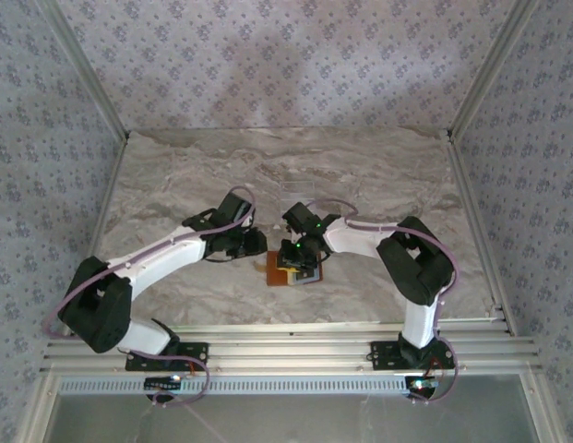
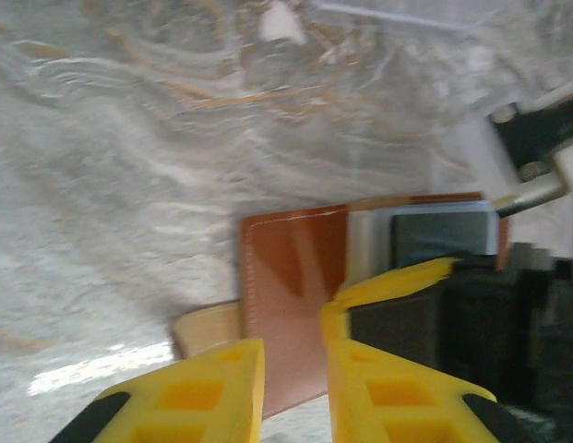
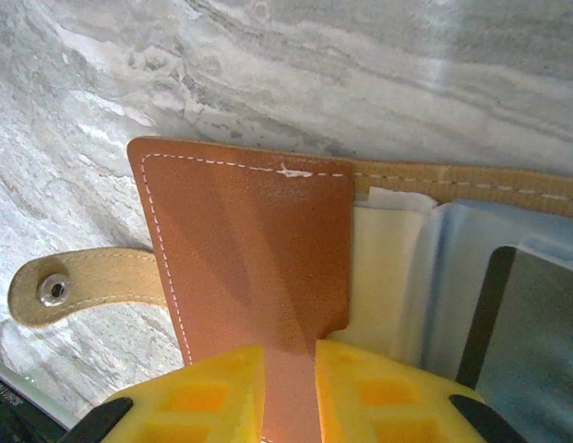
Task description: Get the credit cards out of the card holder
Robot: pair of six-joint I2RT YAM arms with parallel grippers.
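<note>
**Top view.** The card holder (image 1: 275, 271) lies on the marble counter (image 1: 378, 175), near the middle and toward the front edge. The left end effector (image 1: 256, 244) sits at its left side. The right end effector (image 1: 301, 258) is directly over it, and the two are close together.

**Left wrist view.** The left end effector (image 2: 295, 355) is released, its yellow fingers a narrow gap apart. The card holder (image 2: 291, 263) shows its brown panel face-up behind that gap, not pinched. A tan strap (image 2: 208, 328) sticks out from under the panel on the left. To the right, one yellow finger (image 2: 397, 281) of the right end effector lies along the panel's edge. Beyond it, a dark card (image 2: 443, 235) sits in the holder's grey-blue pocket.

**Right wrist view.** The right end effector (image 3: 288, 360) is likewise released, with its fingers narrowly parted over the stitched brown panel of the card holder (image 3: 249, 240). Whether the tips touch it cannot be told. The strap (image 3: 92, 281), with its metal snap, lies flat on the counter at left. The dark card (image 3: 535, 341) rests in the grey-blue lining (image 3: 457, 277) at right.
</note>
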